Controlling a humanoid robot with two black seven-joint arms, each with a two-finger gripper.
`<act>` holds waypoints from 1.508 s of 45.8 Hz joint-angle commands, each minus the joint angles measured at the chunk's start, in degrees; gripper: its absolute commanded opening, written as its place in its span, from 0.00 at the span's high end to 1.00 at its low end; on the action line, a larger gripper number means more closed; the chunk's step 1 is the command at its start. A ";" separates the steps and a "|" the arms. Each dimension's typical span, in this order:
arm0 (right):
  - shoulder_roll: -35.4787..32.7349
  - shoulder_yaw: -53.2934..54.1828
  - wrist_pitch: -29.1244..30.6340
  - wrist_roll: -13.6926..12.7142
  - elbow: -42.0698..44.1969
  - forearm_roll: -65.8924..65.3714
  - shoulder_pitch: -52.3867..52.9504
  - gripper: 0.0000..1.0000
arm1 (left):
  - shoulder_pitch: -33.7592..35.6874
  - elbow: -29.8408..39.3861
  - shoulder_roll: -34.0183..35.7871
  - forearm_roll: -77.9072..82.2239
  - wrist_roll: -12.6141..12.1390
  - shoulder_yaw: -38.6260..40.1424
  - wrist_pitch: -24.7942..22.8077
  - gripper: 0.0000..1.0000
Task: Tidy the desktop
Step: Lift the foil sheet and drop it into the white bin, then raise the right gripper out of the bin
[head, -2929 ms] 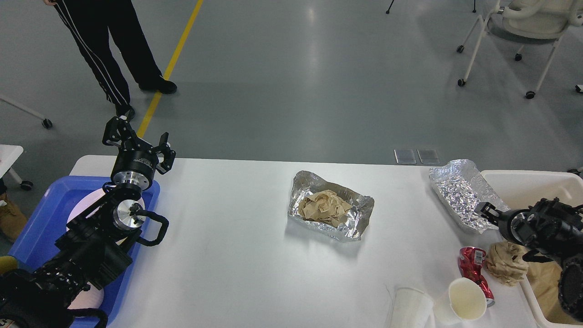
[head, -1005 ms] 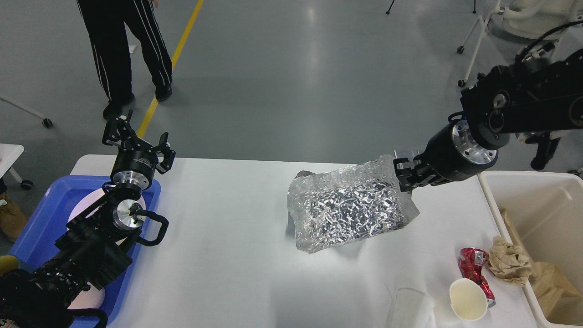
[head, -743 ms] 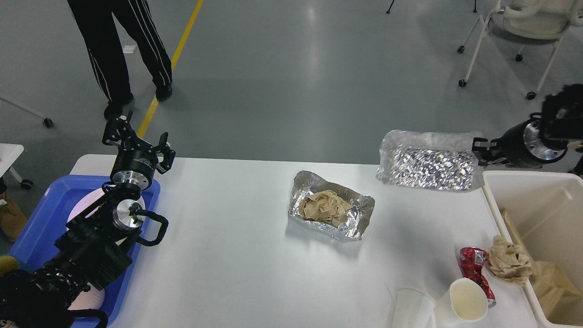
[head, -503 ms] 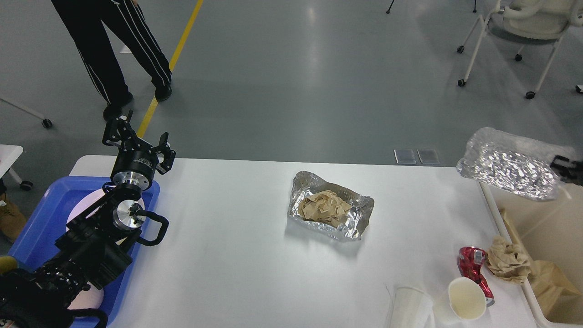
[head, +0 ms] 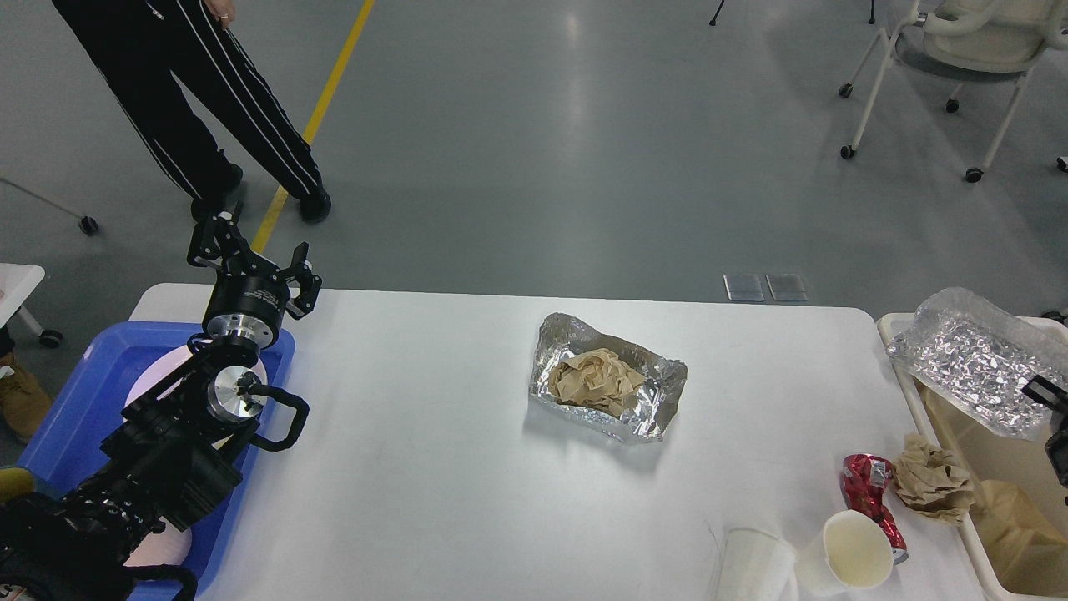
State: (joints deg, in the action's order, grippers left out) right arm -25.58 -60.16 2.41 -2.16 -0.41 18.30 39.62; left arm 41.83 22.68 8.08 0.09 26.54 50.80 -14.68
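The right claw (head: 1053, 399) is seen only in part at the right edge, apparently letting go of a foil tray (head: 972, 359) held over the off-white bin (head: 897, 327) beside the counter (head: 434, 467); its opening cannot be told. The left claw (head: 250, 255) is spread and empty above the counter's far left corner. Dropping the foil is judged the step in hand; next, the foil falls into the bin and the claw moves off.
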 commanded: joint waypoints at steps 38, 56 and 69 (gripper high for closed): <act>-4.47 10.16 0.49 -0.03 -15.91 -6.43 27.15 0.00 | 0.00 0.00 0.00 0.00 0.00 0.00 0.00 0.03; -4.75 0.59 5.93 0.05 -70.58 -20.06 69.09 0.00 | 0.00 0.00 -0.08 0.00 0.00 0.00 0.00 0.03; 5.01 -3.20 8.66 0.32 -88.45 -19.80 78.34 0.00 | 0.00 0.00 0.00 0.00 0.00 0.00 0.00 0.03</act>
State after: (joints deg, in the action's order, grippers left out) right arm -24.22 -62.70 11.16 -1.85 -87.49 -1.89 117.78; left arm 41.84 22.67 8.04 0.09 26.54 50.80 -14.68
